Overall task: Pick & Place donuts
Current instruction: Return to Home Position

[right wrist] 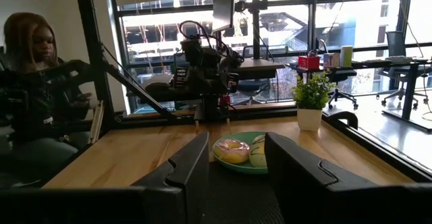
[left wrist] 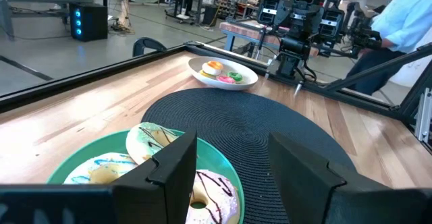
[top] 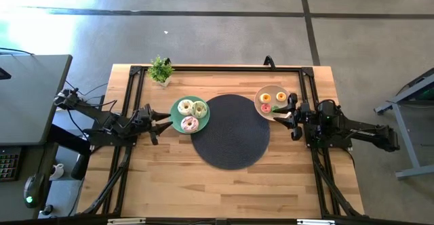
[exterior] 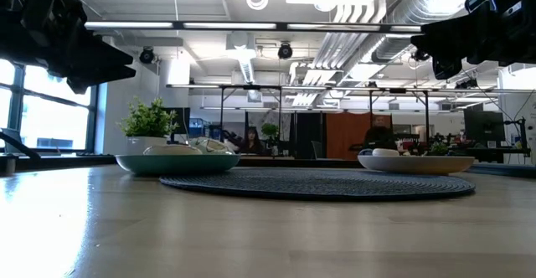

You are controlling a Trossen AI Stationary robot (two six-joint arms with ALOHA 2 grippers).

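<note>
Three larger donuts lie on the mint-green plate: white, pale green and pink. Tiny donuts, pink and yellow among them, sit in the beige bowl. My left gripper hovers open just left of the plate, which lies right ahead of its fingers in the left wrist view, at the pink donut. My right gripper hovers open at the bowl's right edge, raised above the table, and faces the plate across the mat.
A round dark woven mat lies between plate and bowl. A small potted plant stands at the far left edge. A black frame borders the table. A seated person is beyond the table's near side. Bare wood lies toward the near edge.
</note>
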